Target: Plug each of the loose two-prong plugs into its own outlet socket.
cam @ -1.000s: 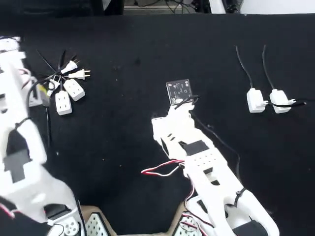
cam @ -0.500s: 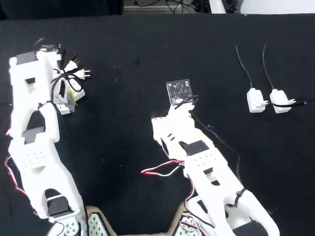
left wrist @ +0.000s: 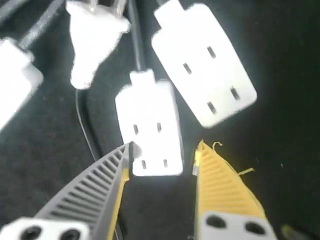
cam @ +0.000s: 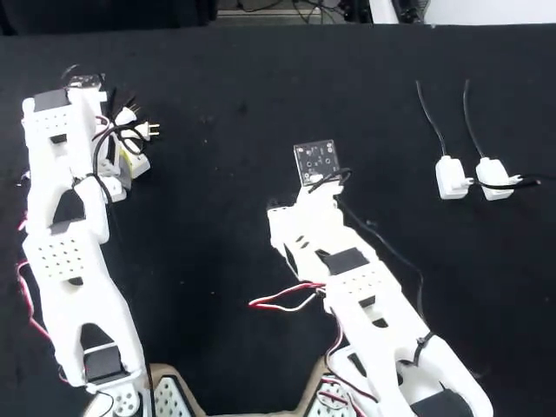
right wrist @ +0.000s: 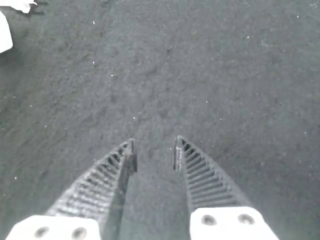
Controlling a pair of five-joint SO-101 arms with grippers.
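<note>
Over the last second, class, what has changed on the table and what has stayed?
The left arm swung in from the left edge; the left gripper, open, now straddles a white outlet socket. The right arm and the two white blocks at right stayed put.

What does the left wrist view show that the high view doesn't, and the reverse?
Left wrist view: the open left gripper has a finger on either side of the end of one socket block, whose slots are plain to see. High view: the right arm over the table at centre, and two white blocks with cords far to the right. Both: the cluster of socket blocks with a loose plug beside them.
</note>
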